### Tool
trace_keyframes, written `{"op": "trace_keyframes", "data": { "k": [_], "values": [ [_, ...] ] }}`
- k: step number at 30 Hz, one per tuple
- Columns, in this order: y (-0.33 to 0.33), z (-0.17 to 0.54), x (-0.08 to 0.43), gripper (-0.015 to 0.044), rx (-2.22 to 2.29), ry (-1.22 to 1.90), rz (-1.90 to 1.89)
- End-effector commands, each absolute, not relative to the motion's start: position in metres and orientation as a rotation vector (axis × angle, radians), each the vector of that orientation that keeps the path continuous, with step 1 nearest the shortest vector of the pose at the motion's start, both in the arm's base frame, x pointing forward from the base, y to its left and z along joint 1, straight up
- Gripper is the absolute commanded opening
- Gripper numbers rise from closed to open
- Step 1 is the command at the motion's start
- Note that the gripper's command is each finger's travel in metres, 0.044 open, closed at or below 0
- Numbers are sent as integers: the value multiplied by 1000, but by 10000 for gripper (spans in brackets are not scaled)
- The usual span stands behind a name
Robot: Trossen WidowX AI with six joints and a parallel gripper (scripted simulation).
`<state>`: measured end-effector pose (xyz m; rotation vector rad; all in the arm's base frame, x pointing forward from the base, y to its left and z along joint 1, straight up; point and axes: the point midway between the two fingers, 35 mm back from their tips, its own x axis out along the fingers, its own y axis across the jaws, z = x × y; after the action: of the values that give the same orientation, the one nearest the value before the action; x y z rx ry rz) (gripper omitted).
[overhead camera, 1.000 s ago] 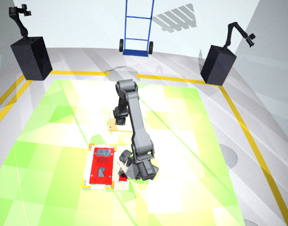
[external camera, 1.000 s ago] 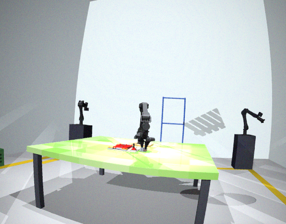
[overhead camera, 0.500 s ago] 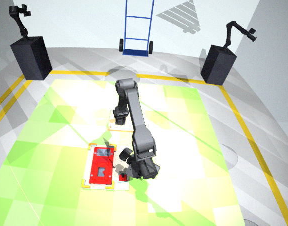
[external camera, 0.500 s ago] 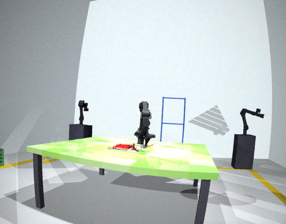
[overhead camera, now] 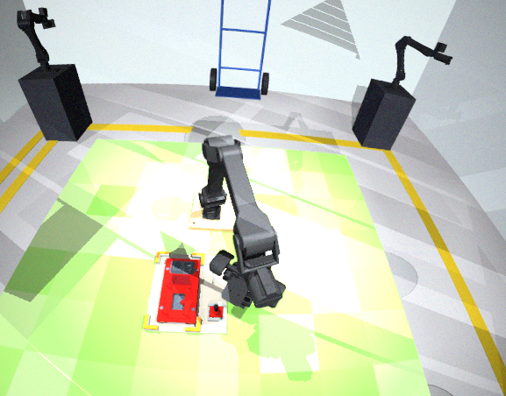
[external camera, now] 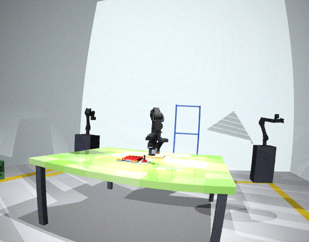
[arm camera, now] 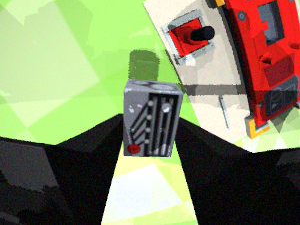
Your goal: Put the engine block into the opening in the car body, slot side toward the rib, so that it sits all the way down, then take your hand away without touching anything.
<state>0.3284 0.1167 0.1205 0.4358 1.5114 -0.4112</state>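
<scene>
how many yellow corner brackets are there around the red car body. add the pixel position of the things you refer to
4 in the top view: one at each corner of the red car body [overhead camera: 166, 302] [external camera: 130, 158] [arm camera: 272, 74], two by its windshield end, two by its opening end.

Car body [overhead camera: 164, 302] [external camera: 130, 158] [arm camera: 280, 54] on board [overhead camera: 205, 326] [external camera: 149, 163] [arm camera: 212, 111], board on table [overhead camera: 98, 342] [external camera: 132, 180] [arm camera: 55, 59]

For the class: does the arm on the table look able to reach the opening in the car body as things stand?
Probably yes: the claw grips the engine block just beside the car body, whose opening looks uncovered. The upright black knob nearby might need clearing.
</scene>
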Motion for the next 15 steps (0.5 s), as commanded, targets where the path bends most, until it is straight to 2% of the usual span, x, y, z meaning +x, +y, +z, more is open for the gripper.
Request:
{"op": "trace_keyframes", "data": {
  "k": [1,15],
  "values": [
    [116,133,328,0,438,1503,-413],
    [113,170,321,0,442,1503,-418]
  ]
}}
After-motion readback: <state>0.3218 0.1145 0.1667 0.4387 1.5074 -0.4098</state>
